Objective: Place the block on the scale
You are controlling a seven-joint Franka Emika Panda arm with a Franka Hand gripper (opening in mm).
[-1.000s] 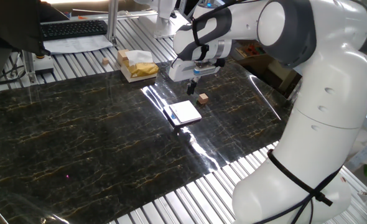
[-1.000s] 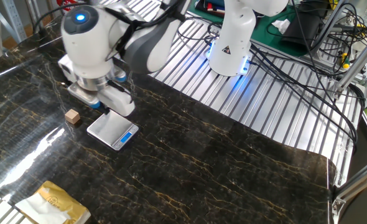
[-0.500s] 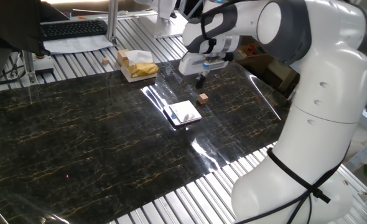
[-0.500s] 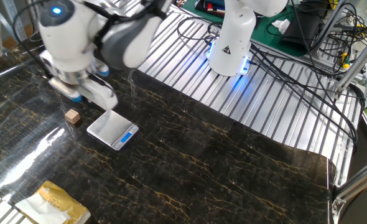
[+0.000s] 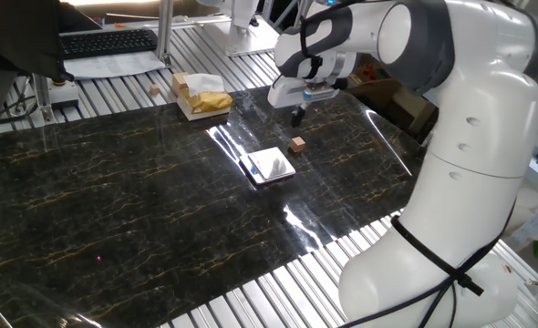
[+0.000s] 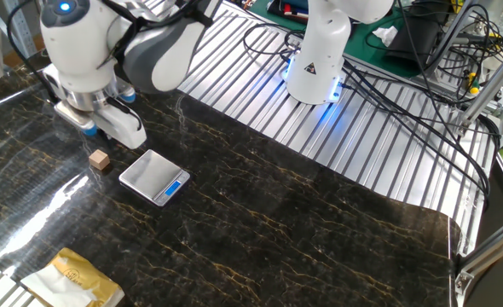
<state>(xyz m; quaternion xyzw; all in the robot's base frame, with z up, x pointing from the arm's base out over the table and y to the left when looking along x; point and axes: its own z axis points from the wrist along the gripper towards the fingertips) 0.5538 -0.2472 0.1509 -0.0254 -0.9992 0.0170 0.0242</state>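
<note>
The block [image 5: 297, 144] is a tiny tan-brown cube on the dark marble mat, just right of the scale [image 5: 269, 167]. The scale is a small flat square with a shiny top plate and nothing on it. In the other fixed view the block [image 6: 99, 159] lies left of the scale [image 6: 154, 177], whose blue mark faces the front right. My gripper [image 5: 298, 117] hangs a little above and behind the block, empty, with its fingers pointing down. In the other fixed view it [image 6: 93, 130] appears open, with one blue-tipped finger showing under the white hand.
A pale-yellow boxy stack [image 5: 199, 95] stands at the mat's far edge and also shows in the other fixed view [image 6: 74, 280]. A second small cube [image 5: 152, 90] lies on the metal slats. A keyboard [image 5: 109, 41] is behind. Cables [image 6: 388, 77] and the arm's base [image 6: 318, 60] lie beyond the mat.
The gripper has moved away from above the scale to a spot over and just behind the block. Block and scale have not moved.
</note>
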